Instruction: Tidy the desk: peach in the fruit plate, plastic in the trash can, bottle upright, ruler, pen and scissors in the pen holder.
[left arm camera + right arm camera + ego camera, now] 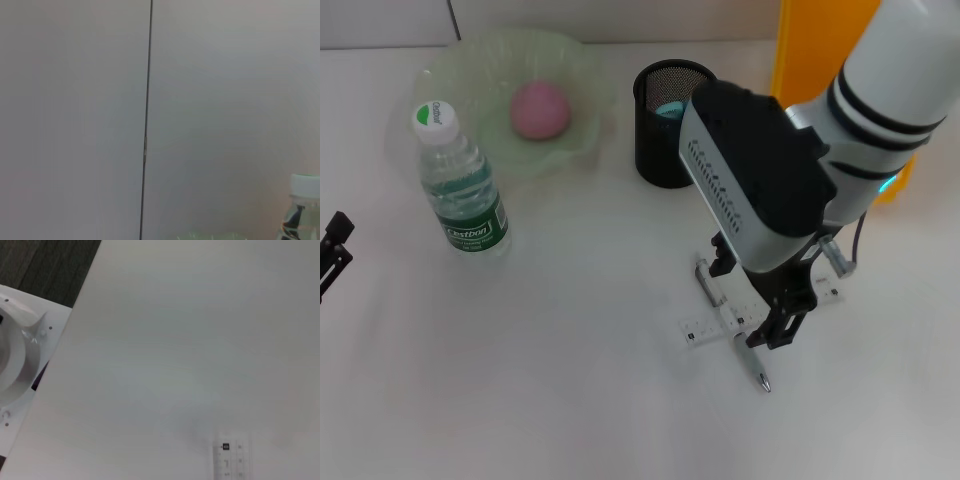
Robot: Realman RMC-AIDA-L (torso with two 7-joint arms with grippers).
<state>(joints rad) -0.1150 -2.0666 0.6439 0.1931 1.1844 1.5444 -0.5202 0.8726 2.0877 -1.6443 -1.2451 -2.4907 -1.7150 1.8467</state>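
Head view, lower right of frame: pen (752, 362) lies on the white desk (570, 380), tip toward the bottom edge, crossing the clear ruler (720, 325) that lies flat beside it; the ruler's end also shows low in the right wrist view (229, 460). Right gripper (782, 322) is down over pen and ruler, its dark fingers (790, 328) at the pen's upper end; they are open, not closed on the pen. Left gripper (332, 250) sits at the left edge, mid-height, apart from everything; finger state cannot tell. Left of centre: bottle (460, 185) stands upright, white cap on top; its cap appears in the left wrist view (305, 185). Upper centre: black mesh pen holder (665, 125) upright, something teal inside. Upper left: pink peach (540, 110) rests in the pale green fruit plate (450, 75). Upper right: orange object (810, 50), partly hidden by the right arm.
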